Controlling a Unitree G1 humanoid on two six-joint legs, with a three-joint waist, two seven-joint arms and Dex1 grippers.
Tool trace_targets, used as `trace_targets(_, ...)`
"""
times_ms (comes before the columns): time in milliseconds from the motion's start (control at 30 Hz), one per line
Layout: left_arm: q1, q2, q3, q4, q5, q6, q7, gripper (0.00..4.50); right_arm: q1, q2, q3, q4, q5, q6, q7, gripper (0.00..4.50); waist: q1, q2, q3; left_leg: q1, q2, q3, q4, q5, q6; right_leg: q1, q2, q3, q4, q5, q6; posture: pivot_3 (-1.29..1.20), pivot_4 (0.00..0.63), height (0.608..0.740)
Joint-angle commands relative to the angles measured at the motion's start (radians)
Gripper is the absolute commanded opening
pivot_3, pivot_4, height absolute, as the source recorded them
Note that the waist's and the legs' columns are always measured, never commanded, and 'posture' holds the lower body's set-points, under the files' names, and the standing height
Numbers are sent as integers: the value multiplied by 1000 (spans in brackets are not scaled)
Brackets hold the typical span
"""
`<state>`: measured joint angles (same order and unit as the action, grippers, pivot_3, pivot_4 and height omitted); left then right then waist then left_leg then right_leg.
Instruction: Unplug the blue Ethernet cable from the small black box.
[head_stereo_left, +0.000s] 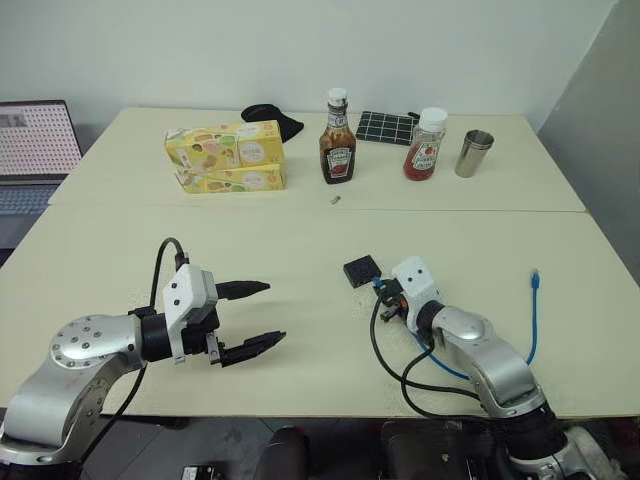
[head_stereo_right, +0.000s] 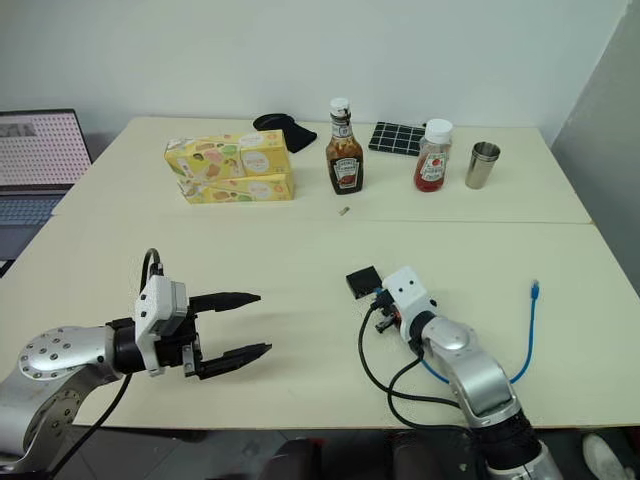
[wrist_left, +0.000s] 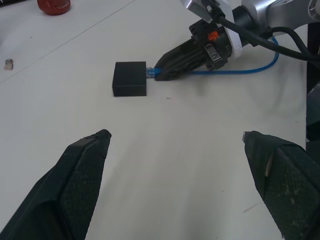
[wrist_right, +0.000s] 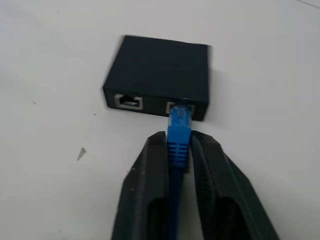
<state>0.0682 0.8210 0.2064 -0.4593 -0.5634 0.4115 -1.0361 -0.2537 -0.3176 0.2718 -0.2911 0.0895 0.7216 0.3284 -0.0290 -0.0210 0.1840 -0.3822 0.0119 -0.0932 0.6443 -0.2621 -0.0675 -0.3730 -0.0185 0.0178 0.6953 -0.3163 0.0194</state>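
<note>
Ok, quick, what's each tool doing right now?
Left tool: open, holding nothing.
Right tool: shut on the blue Ethernet cable, just behind the plug seated in the small black box.

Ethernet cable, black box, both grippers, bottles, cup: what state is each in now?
Ethernet cable: plugged into the box.
Black box: flat on the table, second port free.
Right gripper: shut on the cable.
Left gripper: open, holding nothing.
Bottles: upright, capped.
Metal cup: upright.
</note>
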Motion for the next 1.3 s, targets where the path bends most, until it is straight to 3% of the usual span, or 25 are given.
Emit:
trace_targets(33,-3,-5,3,1,-6,3,12,4500,-22,-66,1,-3,-38,-46,46,124,0,0,0,0,0,0,0,0,0,0,0,0,0,0,0,0,150,740)
trace_targets(133,-9,-13,15,29,-44,55,25,4500,-61,-130,37,-6,-62,-171,132,123,-2,1,0,0,0,1,0,0,0,0,0,0,0,0,0,0,150,740)
trace_targets(367,-78,-57,73,91,-244,278,109,4500,-177,-265,131,95,-141,-698,376,122,-7,1,2,0,0,0,0,0,0,-1,0,-1,0,0,0,0,150,740)
trace_targets(600,-133,-70,62,56,-406,419,120,4500,-321,-232,162,224,-137,-1049,535,122,-5,1,2,0,1,0,1,0,0,-1,0,0,0,0,0,0,150,740)
trace_targets(867,-159,-110,53,51,-453,450,173,4500,-393,-173,146,307,-138,-1185,567,121,-3,1,2,0,1,0,1,0,0,-1,-1,0,0,0,0,0,150,740)
trace_targets(1300,-172,-119,42,67,-476,468,164,1952,-410,-162,137,351,-152,-1291,562,119,-3,1,2,0,1,-1,1,0,0,-1,-1,0,1,0,0,0,150,740)
